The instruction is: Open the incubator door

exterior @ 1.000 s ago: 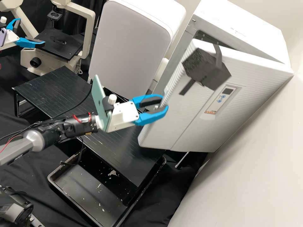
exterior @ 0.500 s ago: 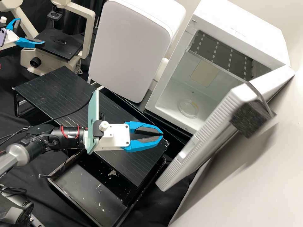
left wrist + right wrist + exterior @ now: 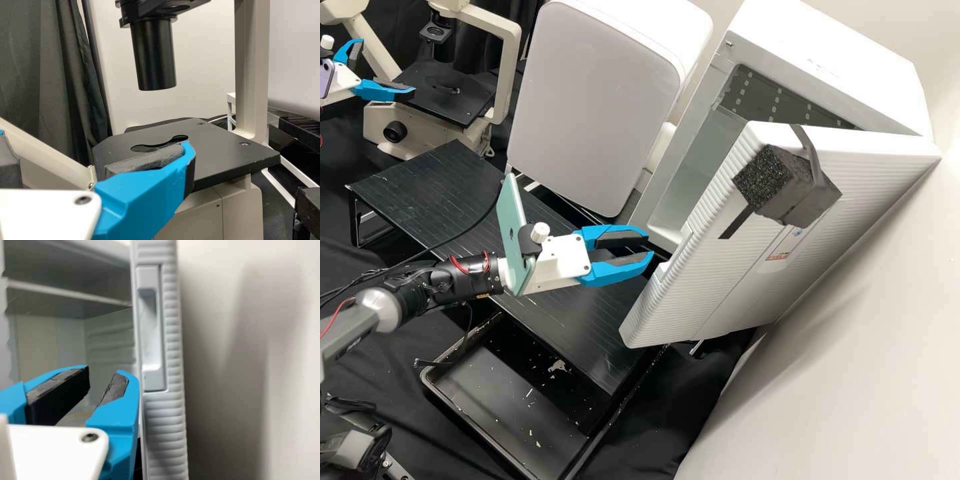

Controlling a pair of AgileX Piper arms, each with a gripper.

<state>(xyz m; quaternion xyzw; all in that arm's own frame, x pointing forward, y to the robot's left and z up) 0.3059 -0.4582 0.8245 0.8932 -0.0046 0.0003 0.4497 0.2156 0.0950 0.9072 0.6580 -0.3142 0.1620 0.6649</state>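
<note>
While the incubator door (image 3: 700, 287) stood partway open, angled out from its cabinet (image 3: 827, 60), the right gripper (image 3: 650, 245) was near the door's free edge, its fingers moderately parted around nothing; the left gripper (image 3: 387, 67) was spread wide by the microscope (image 3: 509, 67), likewise holding nothing.

In the high view I've got the microscope (image 3: 510, 73) at upper left, my left gripper (image 3: 387, 69) near it; a box unit (image 3: 600, 100) stands between it and the incubator (image 3: 840, 60) at right. The door (image 3: 713, 287) angles out before the incubator, a block (image 3: 780, 187) strapped on its front. My right gripper (image 3: 648, 245) is over the stand (image 3: 440, 207), near the door; the tray (image 3: 426, 377) lies partly beneath that stand.
</note>
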